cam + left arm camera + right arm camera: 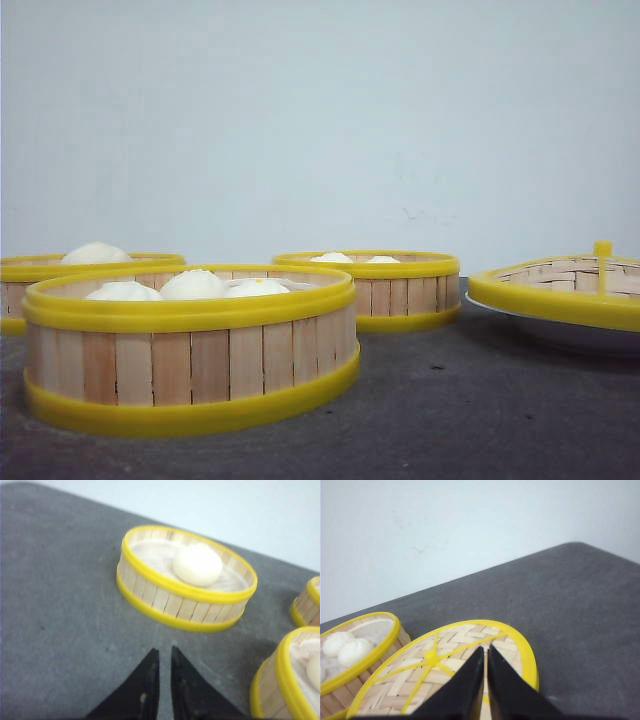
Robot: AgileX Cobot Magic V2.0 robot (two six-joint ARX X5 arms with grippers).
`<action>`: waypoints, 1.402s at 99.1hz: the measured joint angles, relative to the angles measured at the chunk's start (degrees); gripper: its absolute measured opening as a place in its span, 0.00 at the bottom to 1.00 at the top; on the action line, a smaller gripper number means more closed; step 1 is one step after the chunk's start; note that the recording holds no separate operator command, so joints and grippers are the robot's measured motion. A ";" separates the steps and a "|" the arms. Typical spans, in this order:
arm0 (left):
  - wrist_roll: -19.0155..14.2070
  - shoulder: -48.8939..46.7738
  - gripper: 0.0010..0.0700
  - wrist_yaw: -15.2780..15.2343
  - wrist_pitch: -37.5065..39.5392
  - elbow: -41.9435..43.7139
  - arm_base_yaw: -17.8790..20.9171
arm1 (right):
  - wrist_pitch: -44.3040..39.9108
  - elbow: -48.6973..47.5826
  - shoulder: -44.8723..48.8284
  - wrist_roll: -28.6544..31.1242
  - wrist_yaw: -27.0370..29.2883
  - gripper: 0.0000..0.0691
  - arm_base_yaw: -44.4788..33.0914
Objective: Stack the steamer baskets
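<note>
Three steamer baskets with pale slat walls and yellow rims stand on the dark table. The nearest basket (190, 350) holds three white buns. A second basket (30, 272) sits at the far left with one bun, and the left wrist view shows it (185, 582) too. The third basket (395, 285) stands at the back centre with two buns, showing as well in the right wrist view (355, 652). My left gripper (164, 651) is shut and empty above bare table, short of the one-bun basket. My right gripper (486, 649) hangs shut and empty over the woven lid (445, 670).
The woven lid with yellow rim and knob (575, 285) rests on a white plate (560, 330) at the right. A plain pale wall stands behind the table. Two other baskets' edges (285, 680) (306, 602) show in the left wrist view.
</note>
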 joint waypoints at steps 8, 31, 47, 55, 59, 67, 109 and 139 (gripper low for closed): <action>-0.66 1.77 0.01 -0.09 -0.07 2.43 0.00 | -1.46 2.80 2.62 0.35 0.00 0.01 0.00; -1.57 11.63 0.01 -0.44 0.44 15.89 0.00 | -6.10 19.50 16.55 -0.83 -0.50 0.01 0.07; -0.90 22.21 0.01 0.61 -0.68 28.65 0.00 | -10.97 33.48 26.75 -6.71 -1.33 0.01 1.66; -0.42 27.47 0.01 1.99 -1.92 35.12 0.00 | -12.76 38.69 30.16 -9.60 -1.33 0.01 2.95; 0.17 29.83 0.01 2.51 -2.58 37.64 0.00 | -13.51 40.52 31.43 -10.60 -1.38 0.01 3.45; 1.20 33.94 0.01 3.41 -3.72 40.96 -0.09 | -14.86 42.97 33.44 -11.63 -1.51 0.01 4.44; 3.52 38.80 0.54 6.19 -3.58 42.16 -2.38 | -18.86 49.24 43.58 -10.29 -7.28 0.73 7.52; 3.50 38.82 0.55 10.80 -2.45 42.16 -6.10 | -27.08 69.13 68.00 -9.88 -10.75 0.73 10.97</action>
